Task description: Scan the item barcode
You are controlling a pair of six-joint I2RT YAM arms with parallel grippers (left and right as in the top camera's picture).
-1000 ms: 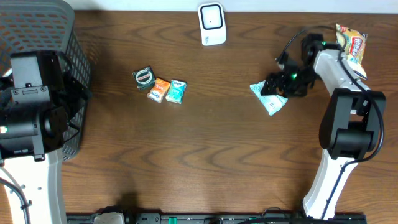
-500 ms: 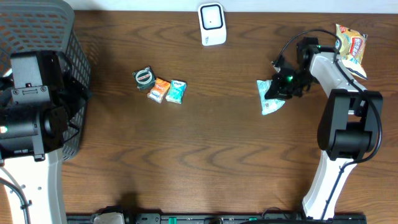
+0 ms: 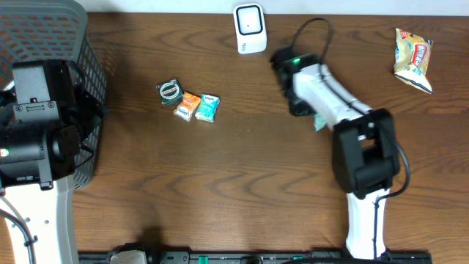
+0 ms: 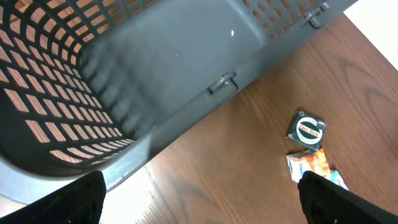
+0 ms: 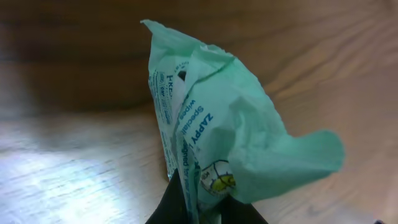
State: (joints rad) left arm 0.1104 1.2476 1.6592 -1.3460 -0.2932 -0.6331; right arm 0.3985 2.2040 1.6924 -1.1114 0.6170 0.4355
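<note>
The right gripper [image 5: 198,198] pinches the green packet [image 5: 211,118] tight. It has carried it from the right side toward the white scanner [image 3: 250,28] at the top middle, so scanning looks close. The left gripper [image 4: 208,200] has its fingers spread wide.

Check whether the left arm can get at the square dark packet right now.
Probably yes. The left fingers stand open and empty, and the square dark packet lies on bare wood apart from the basket, with nothing over it. The orange packet lies close beside it.
</note>
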